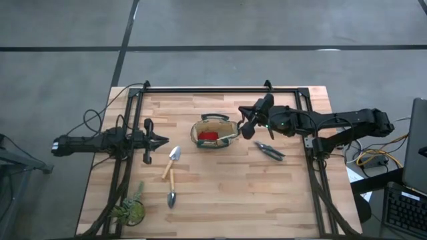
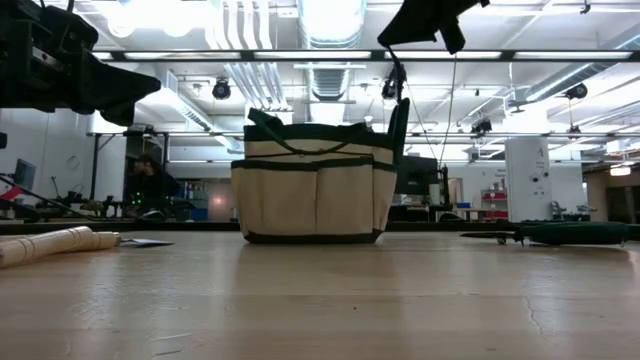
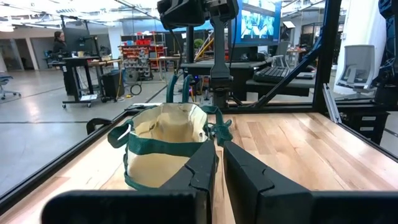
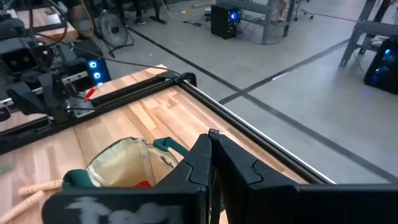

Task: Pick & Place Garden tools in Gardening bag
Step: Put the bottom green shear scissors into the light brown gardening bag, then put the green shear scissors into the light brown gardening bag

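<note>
floor (image 1: 67,27): grey concrete | ceiling lights (image 2: 330,15): bright | desks (image 3: 93,62), person (image 3: 60,40)

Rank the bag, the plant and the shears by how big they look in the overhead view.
1. bag
2. plant
3. shears
The plant and shears look close in size, so their order is unsure.
</note>
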